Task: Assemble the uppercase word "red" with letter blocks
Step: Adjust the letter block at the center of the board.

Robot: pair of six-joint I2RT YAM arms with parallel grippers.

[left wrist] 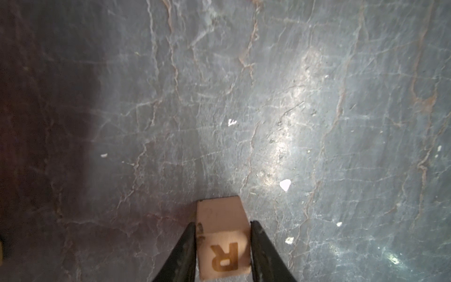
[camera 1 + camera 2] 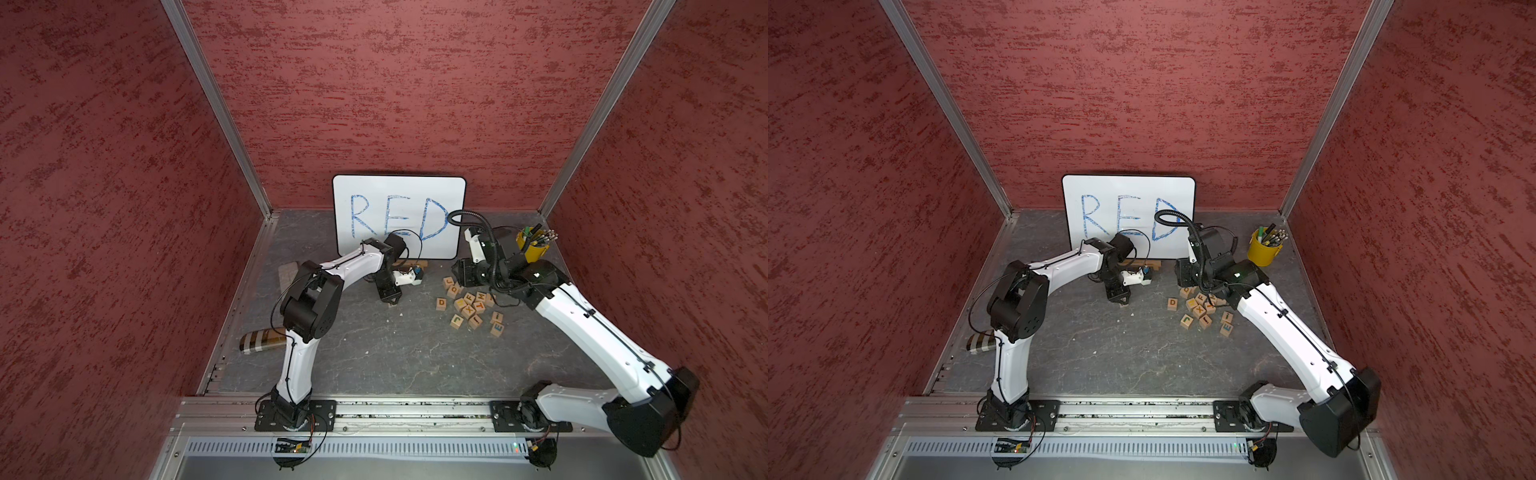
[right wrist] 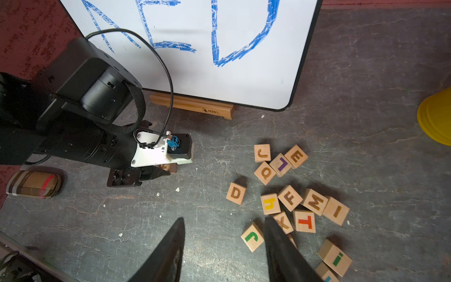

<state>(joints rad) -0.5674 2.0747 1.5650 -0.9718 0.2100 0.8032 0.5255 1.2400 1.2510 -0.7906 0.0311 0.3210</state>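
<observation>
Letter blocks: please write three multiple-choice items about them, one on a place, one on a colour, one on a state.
1. Where does the D block lie?
A) Alone beside the pile, on the side toward the left gripper
B) In the yellow cup
C) On the whiteboard's wooden stand

2. What colour is the letter on the h block?
A) Green
B) Purple
C) Yellow

3. What is the state of the R block?
A) Lying free in the pile
B) Clamped between the left gripper's jaws
C) Stacked on another block

1 A: the right wrist view shows it apart from the other blocks, nearer the left gripper.
2 C: its h is yellow.
3 B: the left wrist view shows a jaw against each side.
</observation>
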